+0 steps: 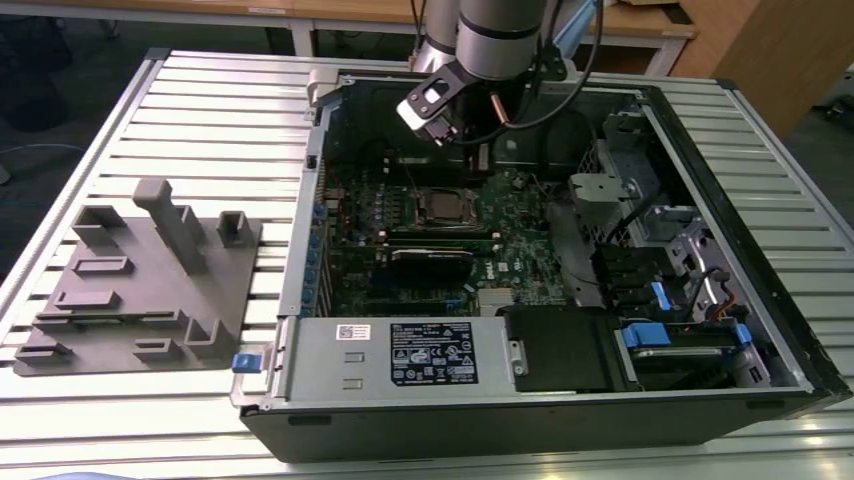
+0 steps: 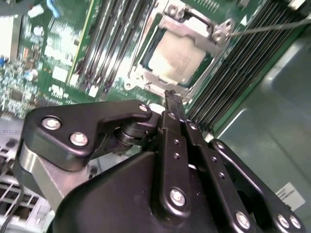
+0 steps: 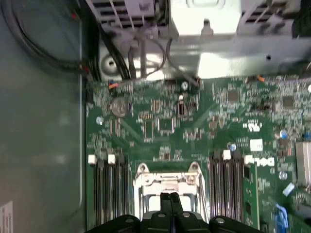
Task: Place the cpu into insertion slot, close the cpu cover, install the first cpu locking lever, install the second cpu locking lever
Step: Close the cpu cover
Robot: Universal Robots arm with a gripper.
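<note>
Two of the four steps look done, judging from how things lie. The small flat square cpu (image 2: 177,60) with its pale silvery-grey metal top sits in the socket on the green circuit board (image 3: 194,121). The thin silvery metal cpu cover (image 2: 146,80), a square frame with a window in its middle, lies down flat around it, and the chip's top shows through the window. The black two-fingered tool (image 2: 172,99) hangs right at the edge of the socket with its fingertips pressed together and nothing between them; whether it touches the frame I cannot tell. One thin wire locking lever (image 2: 272,26) runs straight out from a corner of the socket across the dark memory slots (image 2: 243,73) and seems not yet tucked under its catch. How the other lever stands I cannot tell, so the lever work appears to be what is left. The board lies inside an open black computer case (image 1: 781,300) on a pale slatted metal tabletop (image 1: 214,110).
</note>
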